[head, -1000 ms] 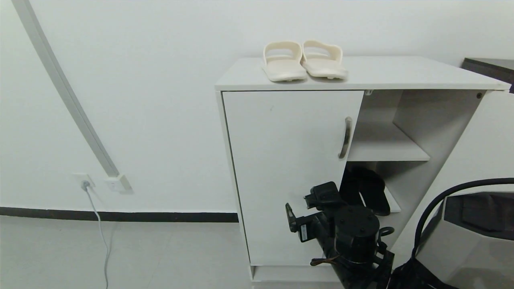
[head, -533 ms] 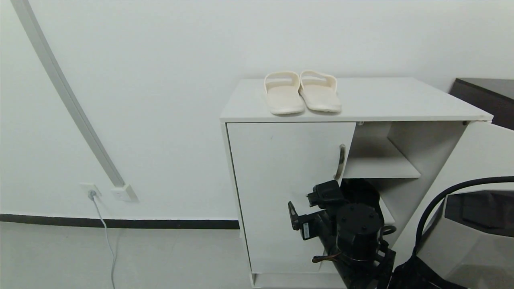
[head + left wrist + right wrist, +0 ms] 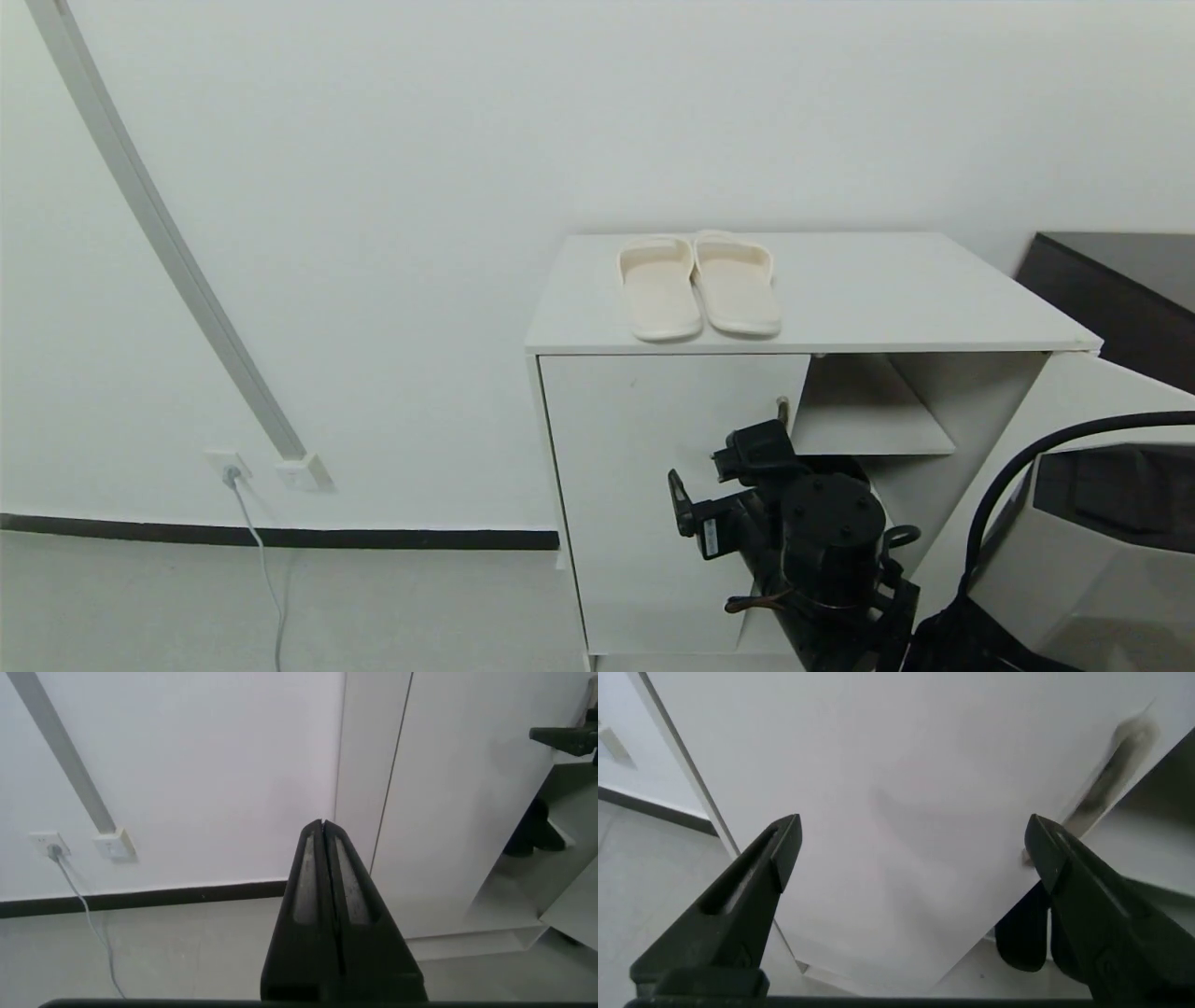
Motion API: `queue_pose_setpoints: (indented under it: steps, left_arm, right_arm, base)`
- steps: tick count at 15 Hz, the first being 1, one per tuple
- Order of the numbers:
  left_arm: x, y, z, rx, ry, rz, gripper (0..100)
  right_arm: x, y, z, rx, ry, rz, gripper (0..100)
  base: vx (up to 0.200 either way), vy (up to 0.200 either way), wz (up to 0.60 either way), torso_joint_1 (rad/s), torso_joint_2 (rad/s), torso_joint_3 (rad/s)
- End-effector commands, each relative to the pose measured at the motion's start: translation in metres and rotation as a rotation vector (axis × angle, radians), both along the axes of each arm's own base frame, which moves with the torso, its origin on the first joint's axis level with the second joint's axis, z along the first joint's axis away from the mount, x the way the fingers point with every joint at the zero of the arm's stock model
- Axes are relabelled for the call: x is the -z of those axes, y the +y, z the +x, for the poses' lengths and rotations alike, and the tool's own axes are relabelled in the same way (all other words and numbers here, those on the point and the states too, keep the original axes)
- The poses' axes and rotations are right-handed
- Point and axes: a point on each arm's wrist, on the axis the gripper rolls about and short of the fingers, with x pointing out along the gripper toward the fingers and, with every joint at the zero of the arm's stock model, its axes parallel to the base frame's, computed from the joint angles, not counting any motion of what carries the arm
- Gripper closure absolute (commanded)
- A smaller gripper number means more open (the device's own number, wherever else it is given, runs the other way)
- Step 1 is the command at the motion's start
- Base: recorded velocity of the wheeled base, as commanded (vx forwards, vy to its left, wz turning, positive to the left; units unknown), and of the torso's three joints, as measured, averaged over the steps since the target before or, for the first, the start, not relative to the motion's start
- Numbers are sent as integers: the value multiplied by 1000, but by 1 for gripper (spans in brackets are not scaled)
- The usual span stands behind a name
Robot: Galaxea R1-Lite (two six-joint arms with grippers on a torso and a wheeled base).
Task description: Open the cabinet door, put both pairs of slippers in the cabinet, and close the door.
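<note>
Since the right-hand door [image 3: 1074,401] of the white laminate cabinet [image 3: 840,308] stands swung open, its shelves are exposed. A pair of black slippers [image 3: 537,831] sits on the lower one, so half the stowing looks done. The pair of cream rubber slippers [image 3: 698,285] lies side by side on the cabinet top, heels at its front edge and left of the middle, above the closed left-hand door [image 3: 644,485].

The right gripper [image 3: 913,826] faces that closed door low down, its jaws wide apart and empty, probably freed for the next grasp. It is well below the cream pair. The left gripper [image 3: 323,835] hangs off the cabinet's left side with fingers pressed together, holding nothing.

A curved metal handle [image 3: 1106,775] juts from the closed door near the right gripper. Any path to the bare upper shelf [image 3: 868,420] must pass between that handle and the open door. A grey wall conduit [image 3: 159,233] and a socket with a cable [image 3: 227,464] stand close together.
</note>
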Motion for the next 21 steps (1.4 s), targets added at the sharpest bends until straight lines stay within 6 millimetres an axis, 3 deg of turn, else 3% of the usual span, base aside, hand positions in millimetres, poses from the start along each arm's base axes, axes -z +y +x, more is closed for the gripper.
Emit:
queue_pose_setpoints:
  steps: [1,14,21]
  left_arm:
    - [0,0,0,0,0,0,100]
    - [0,0,0,-2,0,0,100]
    - [0,0,0,-2,0,0,100]
  right_arm:
    - [0,0,0,-2,-1,3,0]
    - [0,0,0,-7,0,2,0]
    - [0,-3,4,-13,-16,15,0]
  base:
    - [0,0,0,203,-525,-320]
    - [0,0,0,236,-546,-315]
    - [0,0,0,117,-255,-136]
